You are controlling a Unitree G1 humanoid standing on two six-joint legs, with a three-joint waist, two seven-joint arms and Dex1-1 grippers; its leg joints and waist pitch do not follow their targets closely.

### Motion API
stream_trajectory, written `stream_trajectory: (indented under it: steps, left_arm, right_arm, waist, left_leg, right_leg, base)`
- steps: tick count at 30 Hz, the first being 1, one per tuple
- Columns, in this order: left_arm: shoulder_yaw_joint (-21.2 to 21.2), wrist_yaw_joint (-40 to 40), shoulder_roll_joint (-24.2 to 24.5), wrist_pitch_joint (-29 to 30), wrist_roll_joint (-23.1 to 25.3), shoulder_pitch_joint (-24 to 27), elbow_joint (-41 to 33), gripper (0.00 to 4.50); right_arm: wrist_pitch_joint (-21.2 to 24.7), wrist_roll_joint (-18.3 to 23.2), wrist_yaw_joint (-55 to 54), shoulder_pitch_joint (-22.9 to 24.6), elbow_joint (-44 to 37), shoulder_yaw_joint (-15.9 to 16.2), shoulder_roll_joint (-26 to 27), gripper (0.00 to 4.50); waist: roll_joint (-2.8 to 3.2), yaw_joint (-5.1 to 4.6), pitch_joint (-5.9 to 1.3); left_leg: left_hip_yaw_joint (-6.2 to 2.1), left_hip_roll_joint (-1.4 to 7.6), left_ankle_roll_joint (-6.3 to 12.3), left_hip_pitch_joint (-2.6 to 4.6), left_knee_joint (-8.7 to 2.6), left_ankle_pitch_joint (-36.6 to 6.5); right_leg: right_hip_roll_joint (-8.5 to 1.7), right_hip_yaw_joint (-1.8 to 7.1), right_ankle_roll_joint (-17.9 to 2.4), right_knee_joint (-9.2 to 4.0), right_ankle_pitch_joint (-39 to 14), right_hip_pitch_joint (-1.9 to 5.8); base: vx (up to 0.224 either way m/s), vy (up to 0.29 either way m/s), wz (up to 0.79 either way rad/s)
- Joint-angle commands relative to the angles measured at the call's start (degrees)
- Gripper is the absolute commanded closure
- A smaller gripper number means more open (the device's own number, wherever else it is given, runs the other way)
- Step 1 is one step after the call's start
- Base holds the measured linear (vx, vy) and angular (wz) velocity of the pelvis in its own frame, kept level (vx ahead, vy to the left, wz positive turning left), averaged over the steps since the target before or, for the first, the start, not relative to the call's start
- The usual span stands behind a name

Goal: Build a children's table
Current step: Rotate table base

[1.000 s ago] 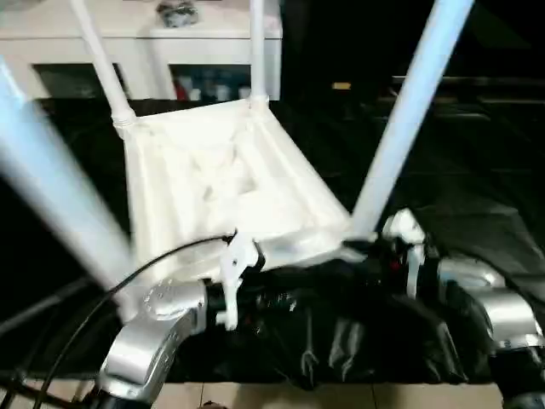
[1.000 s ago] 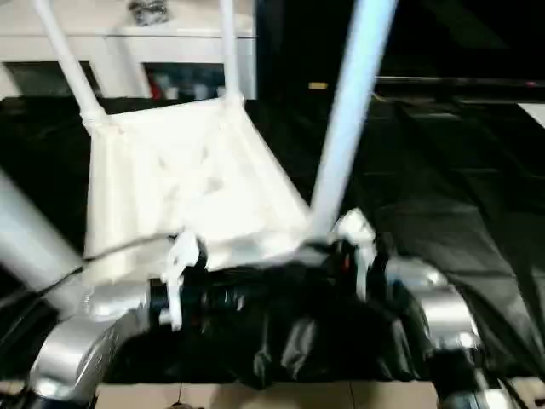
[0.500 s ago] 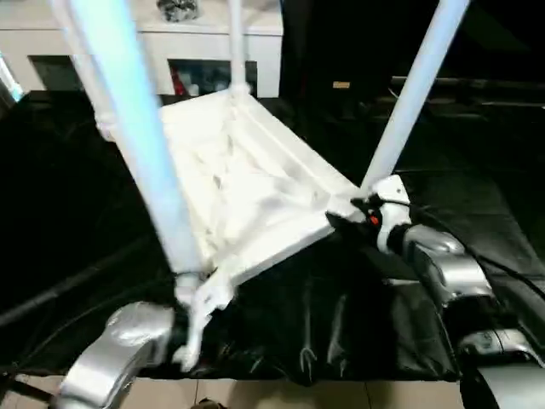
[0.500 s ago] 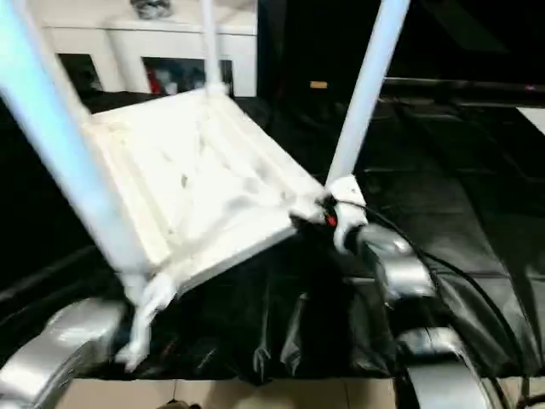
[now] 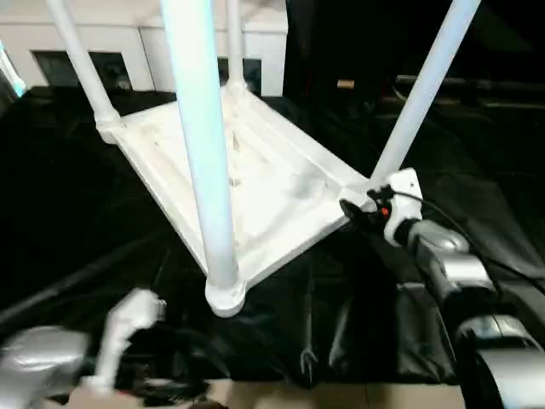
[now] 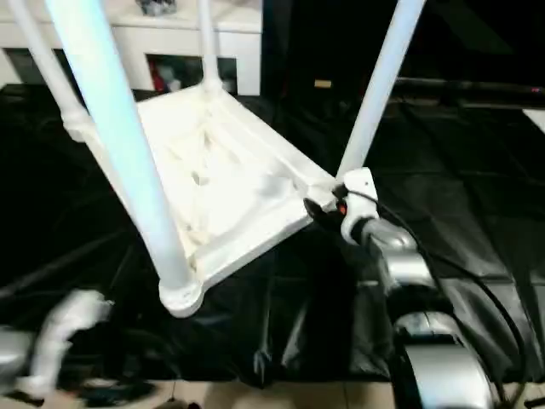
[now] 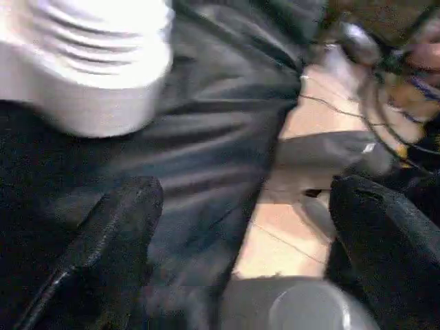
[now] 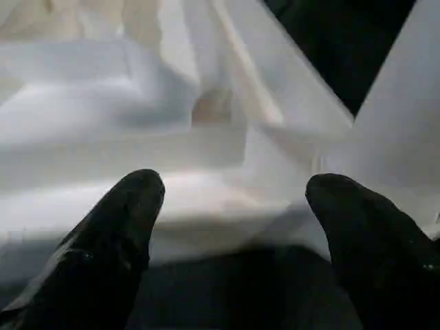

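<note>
Four white legs rise from the children's table [image 5: 247, 183], which lies upside down on a black sheet [image 5: 341, 324] covering the work surface, its ribbed underside facing up and its square top turned so that one corner points toward the robot. That near corner socket [image 5: 225, 294] carries the closest leg [image 5: 200, 136], which stands up out of the head views' top edge; the other three legs stand at the remaining corners. Behind the table, at the far edge of the sheet, stands a white cabinet [image 5: 170, 47] with dark glass doors. At the robot's right, the silver right forearm [image 5: 447, 268] reaches in to the table's right-hand corner, just beside the foot of the leg there. The right gripper [image 8: 230, 206] has its two black fingers spread wide, one to each side of the table's white rim, with the ribbed underside beyond them; whether either finger touches the plastic cannot be told. Low at the robot's left, apart from the table, the left gripper [image 7: 240, 227] also stands wide open and holds nothing, with black sheet and pale floor [image 7: 289, 227] beyond its fingers and the near corner socket just above them.
</note>
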Motion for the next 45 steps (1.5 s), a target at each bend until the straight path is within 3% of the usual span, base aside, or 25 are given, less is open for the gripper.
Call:
stream_trajectory:
  steps: [1, 4, 6, 8, 9, 10, 14, 15, 17, 19, 22, 28, 32, 39, 41, 45]
  left_arm:
    - [3.3, -0.1, 0.5, 0.0, -2.6, -1.9, -0.3, 0.07]
    - [4.9, 0.9, 0.1, -0.4, -4.0, -3.9, 0.6, 0.07]
    - [5.4, 2.6, -1.1, -1.7, -4.8, -6.6, 2.2, 0.07]
    - [5.4, 3.8, -2.4, -3.1, -4.8, -9.1, 4.0, 0.07]
    - [5.5, 3.8, -3.4, -3.7, -4.9, -10.0, 4.7, 0.07]
    - [5.5, 3.9, -4.1, -3.7, -5.2, -10.5, 5.0, 0.07]
    - [4.4, 3.8, -7.1, -1.8, -7.6, -13.6, 5.1, 0.07]
    - [3.4, 4.6, -8.9, -1.7, -7.8, -15.2, 5.4, 0.07]
    - [1.3, 5.9, -11.2, -2.4, -7.0, -17.4, 6.1, 0.07]
    - [0.2, 6.6, -12.6, -3.0, -6.8, -18.5, 6.7, 0.07]
    - [-1.7, 7.5, -15.1, -4.2, -6.2, -20.3, 7.4, 0.07]
    - [-7.5, 9.3, -19.8, -1.6, -5.8, -22.9, 3.2, 0.07]
    - [-12.9, 9.2, -21.5, 1.4, -6.4, -24.2, 0.6, 0.07]
    - [-19.5, 13.1, -27.8, 1.1, -2.7, -26.6, 0.9, 0.07]
    - [-22.6, 16.8, -32.2, -2.5, 1.8, -29.0, 4.7, 0.07]
    - [-24.7, 22.4, -36.2, -5.8, 7.5, -32.4, 10.9, 0.07]
  right_arm:
    - [1.3, 0.3, 3.3, 2.1, -3.6, 1.2, -1.1, 0.62]
    - [1.6, 0.4, 4.2, 3.8, -5.4, 1.6, -1.9, 0.62]
    - [1.9, -1.4, 3.0, 5.7, -6.7, 2.3, -3.2, 0.62]
    - [4.0, -2.7, 2.1, 7.5, -9.1, 2.8, -4.2, 0.62]
    - [5.1, -3.1, 1.8, 8.2, -10.3, 3.0, -4.4, 0.62]
    - [5.5, -3.4, 1.6, 8.5, -10.7, 3.1, -4.5, 0.62]
    - [6.4, -4.1, 0.4, 9.2, -11.4, 3.2, -3.9, 0.62]
    - [6.0, -4.5, -0.6, 9.0, -10.6, 3.5, -3.1, 0.62]
    - [5.5, -5.3, -2.2, 8.5, -9.5, 4.4, -1.8, 0.62]
    - [5.6, -5.4, -3.2, 8.2, -9.3, 5.0, -0.7, 0.62]
    - [6.3, -5.8, -4.5, 7.5, -9.6, 5.3, 1.7, 0.62]
    - [5.4, -6.7, -6.6, 4.5, -6.5, 6.2, 5.9, 0.62]
    - [4.9, -7.0, -7.0, 3.0, -5.2, 7.1, 7.3, 0.62]
    - [4.1, -7.6, -7.3, 1.6, -3.2, 6.9, 8.2, 0.62]
    - [3.6, -7.9, -7.6, 1.2, -2.4, 6.9, 8.4, 0.62]
    - [3.0, -8.2, -8.3, 1.0, -1.9, 6.8, 8.3, 0.62]
  waist:
    - [0.63, -0.25, -2.87]
    - [0.56, -0.22, -2.74]
    - [0.81, -0.21, -2.93]
    - [0.59, -0.04, -2.92]
    - [0.58, -0.17, -3.00]
    - [0.82, -0.07, -3.13]
    - [0.59, -0.15, -3.19]
    - [0.88, -0.33, -3.28]
    - [0.88, -0.18, -3.40]
    - [0.73, -0.35, -3.50]
    - [0.65, -0.47, -3.54]
    - [0.63, -0.59, -3.50]
    - [0.37, -0.64, -3.53]
    - [0.06, -1.33, -3.81]
    - [0.10, -1.56, -3.85]
    - [0.02, -1.45, -4.03]
  left_leg:
    - [-0.54, 2.39, -0.65, 1.88, -4.73, -17.4]
    - [-0.71, 2.34, -1.40, 1.75, -4.89, -18.6]
    - [-0.73, 2.24, -1.80, 1.90, -4.73, -18.5]
    - [-0.63, 2.17, -1.99, 1.96, -4.63, -18.1]
    - [-0.72, 2.08, -1.92, 1.63, -4.64, -17.7]
    - [-0.74, 2.12, -2.01, 1.76, -4.60, -17.7]
    - [-0.73, 2.16, -1.98, 1.70, -4.53, -17.4]
    - [-0.72, 2.14, -2.24, 1.70, -4.49, -17.8]
    - [-0.75, 2.15, -2.39, 1.92, -4.39, -18.0]
    - [-0.88, 2.05, -2.40, 1.55, -4.41, -17.3]
    - [-0.87, 2.05, -2.24, 1.61, -4.33, -17.0]
    - [-0.94, 2.19, -2.64, 1.94, -4.41, -18.1]
    - [-1.01, 2.08, -2.69, 1.71, -4.40, -17.2]
    - [-0.92, 1.97, -1.73, 1.44, -4.06, -14.4]
    - [-0.83, 2.01, -1.17, 1.50, -3.89, -14.3]
    - [-0.94, 1.96, -0.98, 1.38, -3.71, -14.0]
  right_leg:
    - [-1.67, 1.82, -12.1, -2.97, -13.5, 1.29]
    - [-1.88, 1.85, -12.0, -3.06, -15.9, 1.36]
    - [-1.97, 1.94, -11.9, -3.03, -16.2, 1.29]
    - [-1.96, 2.07, -11.6, -3.21, -15.9, 1.24]
    - [-2.01, 2.02, -11.6, -3.14, -15.9, 1.57]
    - [-2.03, 2.00, -11.5, -3.12, -16.0, 1.57]
    - [-2.14, 1.92, -12.0, -3.08, -16.0, 1.58]
    - [-2.07, 1.90, -12.2, -3.11, -16.0, 1.56]
    - [-2.15, 1.94, -12.5, -3.11, -15.8, 1.47]
    - [-2.15, 1.88, -12.2, -2.88, -15.0, 1.85]
    - [-2.14, 1.93, -12.2, -2.88, -14.2, 1.84]
    - [-2.25, 2.00, -12.4, -3.04, -15.6, 1.63]
    - [-2.24, 2.03, -11.7, -2.86, -15.1, 1.92]
    - [-2.24, 1.98, -12.5, -2.70, -11.6, 2.36]
    - [-2.22, 1.99, -12.7, -2.92, -11.3, 2.31]
    - [-2.42, 1.95, -12.4, -2.93, -11.3, 2.62]
  base:
    - [0.000, 0.000, 0.00]
    - [0.000, 0.000, 0.00]
    - [0.000, 0.000, 0.00]
    - [0.000, 0.000, 0.00]
    - [0.000, 0.000, 0.00]
    - [0.000, 0.000, 0.00]
    - [0.000, 0.000, 0.00]
    - [0.000, 0.000, 0.00]
    - [0.000, 0.000, 0.00]
    - [0.000, 0.000, 0.00]
    - [0.000, 0.000, 0.00]
    - [0.000, 0.000, 0.00]
    - [0.000, 0.000, 0.00]
    - [0.000, 0.000, 0.00]
    - [0.000, 0.000, 0.00]
    - [0.000, 0.000, 0.00]
